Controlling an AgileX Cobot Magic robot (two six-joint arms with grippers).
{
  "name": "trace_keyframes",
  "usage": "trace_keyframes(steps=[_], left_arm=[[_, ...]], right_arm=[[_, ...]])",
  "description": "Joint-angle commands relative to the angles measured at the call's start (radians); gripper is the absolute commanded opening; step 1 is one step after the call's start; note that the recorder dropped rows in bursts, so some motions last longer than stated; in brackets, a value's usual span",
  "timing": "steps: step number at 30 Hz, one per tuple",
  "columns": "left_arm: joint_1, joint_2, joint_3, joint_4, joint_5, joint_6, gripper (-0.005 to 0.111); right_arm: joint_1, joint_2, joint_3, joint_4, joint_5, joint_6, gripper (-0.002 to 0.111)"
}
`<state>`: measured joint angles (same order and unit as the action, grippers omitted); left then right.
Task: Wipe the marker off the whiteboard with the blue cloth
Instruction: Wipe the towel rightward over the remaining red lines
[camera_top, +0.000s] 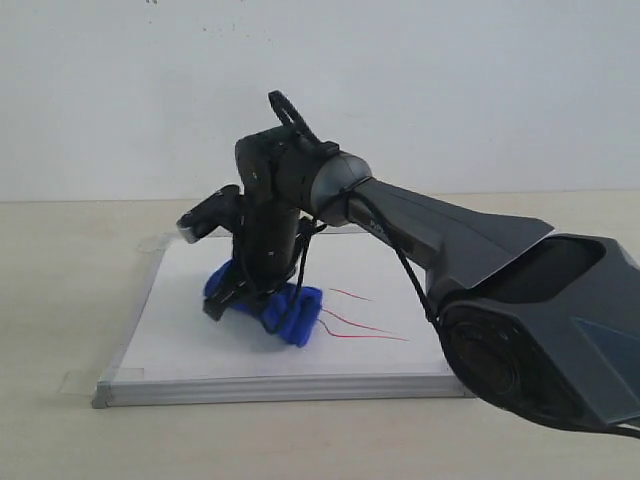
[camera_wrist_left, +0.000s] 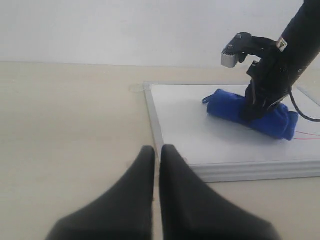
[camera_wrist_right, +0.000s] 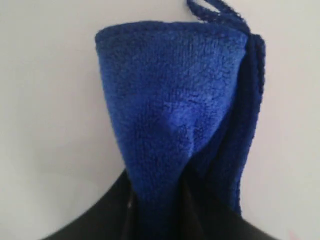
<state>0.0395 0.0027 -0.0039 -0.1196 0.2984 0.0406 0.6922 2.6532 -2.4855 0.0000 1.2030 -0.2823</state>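
Observation:
The whiteboard (camera_top: 200, 350) lies flat on the table, silver-framed. On its middle rests the blue cloth (camera_top: 295, 315), a rolled fuzzy bundle, and my right gripper (camera_top: 250, 298) is shut on it from above, pressing it to the board. Red marker lines (camera_top: 360, 325) trail out to the right of the cloth; I see three thin strokes there. In the right wrist view the blue cloth (camera_wrist_right: 170, 105) fills the frame, pinched between the dark fingers (camera_wrist_right: 100, 220). In the left wrist view my left gripper (camera_wrist_left: 157, 155) is shut and empty, well above the table beside the whiteboard (camera_wrist_left: 200, 145), with the blue cloth (camera_wrist_left: 270, 117) beyond.
The beige table (camera_top: 60, 280) surrounds the board, with a plain white wall behind. Clear tape tabs (camera_top: 75, 380) hold the board's corners. The right arm's bulky grey body (camera_top: 530, 320) crosses the board's right side.

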Motion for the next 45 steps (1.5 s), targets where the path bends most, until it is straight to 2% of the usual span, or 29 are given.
trace_keyframes(steps=[1, 4, 9, 11, 20, 28, 33, 36, 41, 43, 45], left_arm=[[0.000, -0.003, 0.004, 0.005, 0.001, 0.005, 0.004], [0.000, -0.003, 0.004, 0.005, 0.001, 0.005, 0.004], [0.000, -0.003, 0.004, 0.005, 0.001, 0.005, 0.004], [0.000, -0.003, 0.004, 0.005, 0.001, 0.005, 0.004], [0.000, -0.003, 0.004, 0.005, 0.001, 0.005, 0.004], [0.000, -0.003, 0.004, 0.005, 0.001, 0.005, 0.004], [0.000, -0.003, 0.004, 0.005, 0.001, 0.005, 0.004], [0.000, -0.003, 0.004, 0.005, 0.001, 0.005, 0.004], [0.000, -0.003, 0.004, 0.005, 0.001, 0.005, 0.004], [0.000, -0.003, 0.004, 0.005, 0.001, 0.005, 0.004], [0.000, -0.003, 0.004, 0.005, 0.001, 0.005, 0.004]], right_arm=[[0.037, 0.007, 0.010, 0.380, 0.018, -0.091, 0.000], [0.037, -0.018, 0.010, 0.243, 0.018, -0.047, 0.000], [0.027, -0.030, 0.011, -0.189, 0.018, 0.146, 0.000], [0.018, -0.030, 0.021, -0.269, 0.018, 0.180, 0.000], [-0.013, -0.082, 0.155, -0.322, 0.018, 0.196, 0.000], [-0.015, -0.197, 0.361, -0.410, 0.018, 0.229, 0.000], [-0.013, -0.189, 0.372, -0.337, 0.018, 0.260, 0.000], [-0.011, -0.189, 0.372, -0.108, -0.022, 0.243, 0.000], [0.015, -0.189, 0.372, 0.297, -0.171, 0.048, 0.000], [0.026, -0.189, 0.370, 0.346, -0.177, -0.026, 0.000], [0.028, -0.189, 0.370, 0.319, -0.170, -0.041, 0.000]])
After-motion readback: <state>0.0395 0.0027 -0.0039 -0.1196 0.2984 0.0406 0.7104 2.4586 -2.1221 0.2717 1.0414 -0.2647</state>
